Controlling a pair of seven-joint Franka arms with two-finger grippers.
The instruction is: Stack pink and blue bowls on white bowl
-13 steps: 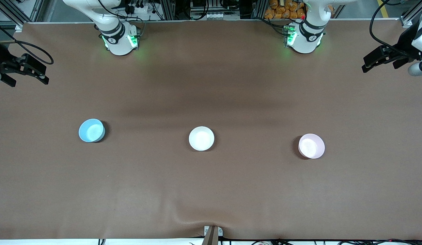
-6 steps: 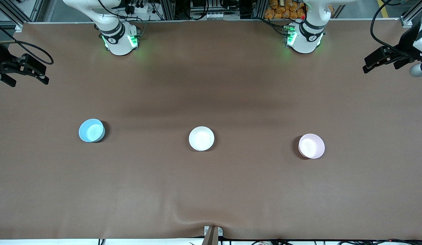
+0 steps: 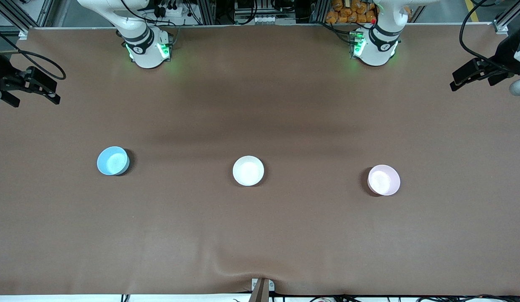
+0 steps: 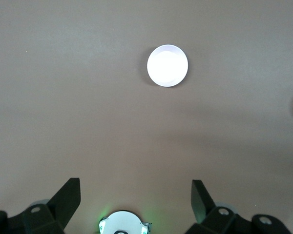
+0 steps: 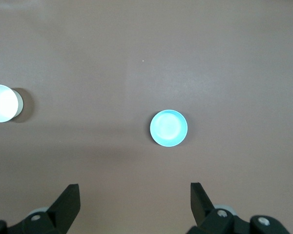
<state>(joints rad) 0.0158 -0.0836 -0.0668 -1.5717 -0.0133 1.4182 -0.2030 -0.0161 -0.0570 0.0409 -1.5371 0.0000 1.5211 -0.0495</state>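
Pink bowl [image 3: 384,180], white bowl [image 3: 248,170], blue bowl [image 3: 113,160] apart, left tool [image 4: 136,194], right tool [image 5: 135,196] agape, empty, edge-cropped

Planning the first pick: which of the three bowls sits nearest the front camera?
The pink bowl, toward the left arm's end of the table. It lies lowest in the front view; the white bowl and the blue bowl each sit farther.

No legible text, label, brand or number appears in any view — the blue bowl [image 3: 113,160], white bowl [image 3: 248,170] and pink bowl [image 3: 383,180] are plain, and the brown table [image 3: 260,235] carries no markings.
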